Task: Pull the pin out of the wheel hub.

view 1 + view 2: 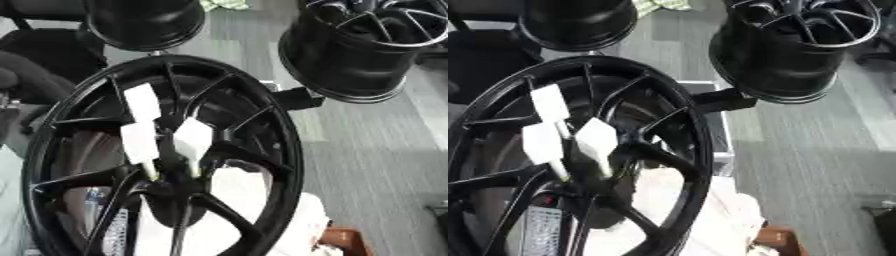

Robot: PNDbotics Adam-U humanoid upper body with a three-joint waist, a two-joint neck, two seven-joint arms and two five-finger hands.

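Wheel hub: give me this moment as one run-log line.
wheel hub: upright, spokes facing camera | white cube-headed pegs: three near hub centre | pin: cannot single out | robot hands: not in view | other black wheels: behind

— Where's the wheel [262,130]?
— Nearest, filling the lower left, tilted, its hub [175,192] low in the middle.
— And the pegs [142,102]?
— Three, on the spokes just above the hub: one higher up, two side by side below it.
— Anything behind?
— Two rims. One [144,22] at the upper left, right behind the wheel's top edge; the other [785,47] at the upper right, apart from the first, with floor [385,165] between and below.
— Through the spokes?
— Cloth [241,190], low and right of the hub.
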